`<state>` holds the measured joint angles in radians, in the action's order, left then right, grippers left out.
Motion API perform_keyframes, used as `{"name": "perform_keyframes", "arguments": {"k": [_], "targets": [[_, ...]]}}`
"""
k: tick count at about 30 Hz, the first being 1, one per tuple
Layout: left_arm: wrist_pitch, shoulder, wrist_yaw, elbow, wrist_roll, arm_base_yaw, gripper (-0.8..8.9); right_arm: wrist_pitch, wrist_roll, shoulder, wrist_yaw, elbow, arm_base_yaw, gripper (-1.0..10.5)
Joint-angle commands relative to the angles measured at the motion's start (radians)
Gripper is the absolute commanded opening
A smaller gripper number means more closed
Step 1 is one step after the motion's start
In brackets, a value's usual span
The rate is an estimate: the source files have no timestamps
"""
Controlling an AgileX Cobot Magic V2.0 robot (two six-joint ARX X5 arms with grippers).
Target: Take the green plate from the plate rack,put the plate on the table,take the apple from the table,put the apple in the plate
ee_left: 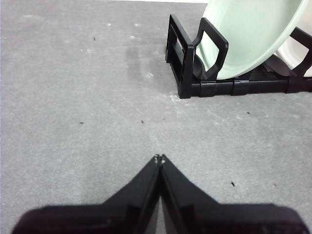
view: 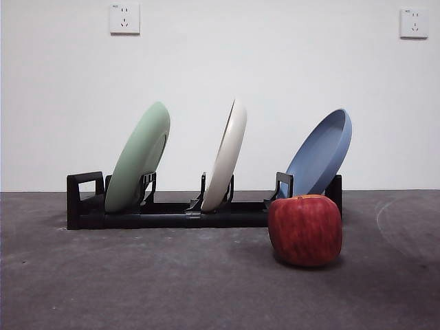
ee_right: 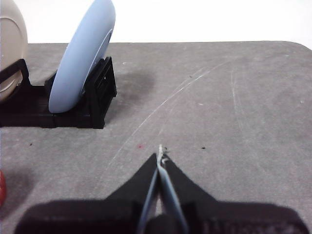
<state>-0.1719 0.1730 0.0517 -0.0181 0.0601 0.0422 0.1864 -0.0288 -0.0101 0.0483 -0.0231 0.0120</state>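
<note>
Three plates propped on edge in the plate rack [view: 172, 214], each tilted back against its own upright holder: green plate [view: 137, 158] at the loop-ended end, cream-white plate [view: 227, 157] in the middle slot, blue plate [view: 320, 155] at the far end. Stored upright so a rim stands free for pinching. Red apple [view: 305, 229] resting on the surface [view: 137, 282] just in front of the rack's blue-plate end, clear of the holders, so reachable without touching a plate.

Left end effector [ee_left: 159, 158] clenched on nothing, tips pressed together, low over bare surface; ahead of it and off to one side, the rack's square loop end with the green plate still seated behind it. Right end effector [ee_right: 161, 150] likewise clenched and empty; ahead and to its side, the blue plate's back and the rack end, with a sliver of apple at the frame edge nearby.

Nothing lifted yet. Judged first step: left end effector best placed for the green plate, needing to spread before closing on the upper rim.
</note>
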Motion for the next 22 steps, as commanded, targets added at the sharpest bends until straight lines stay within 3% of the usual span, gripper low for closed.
{"name": "perform_keyframes", "arguments": {"k": [1, 7, 9, 12, 14, 17, 22], "targets": [[0.016, 0.0, 0.0, 0.006, -0.01, -0.002, -0.04, -0.006, 0.015, 0.001, -0.003, 0.008, 0.0, 0.0], [0.046, 0.0, 0.008, 0.006, -0.003, -0.002, -0.04, -0.006, 0.056, 0.001, 0.008, 0.008, 0.0, 0.0], [0.046, 0.0, 0.008, 0.005, 0.015, -0.002, -0.04, -0.007, 0.131, 0.001, 0.008, 0.008, 0.0, 0.0], [0.043, 0.0, 0.022, 0.003, 0.116, -0.002, -0.04, -0.007, 0.277, 0.001, 0.008, 0.008, 0.0, 0.0], [0.046, 0.0, 0.07, -0.004, 0.178, -0.002, -0.04, -0.007, 0.38, 0.001, 0.008, 0.003, 0.0, 0.0], [0.044, 0.003, 0.18, -0.033, 0.243, -0.002, -0.05, 0.0, 0.464, -0.002, 0.022, -0.025, 0.0, -0.1], [0.026, 0.03, 0.341, -0.141, 0.28, -0.002, -0.05, 0.001, 0.478, -0.07, 0.106, -0.14, 0.0, -0.1]]}}
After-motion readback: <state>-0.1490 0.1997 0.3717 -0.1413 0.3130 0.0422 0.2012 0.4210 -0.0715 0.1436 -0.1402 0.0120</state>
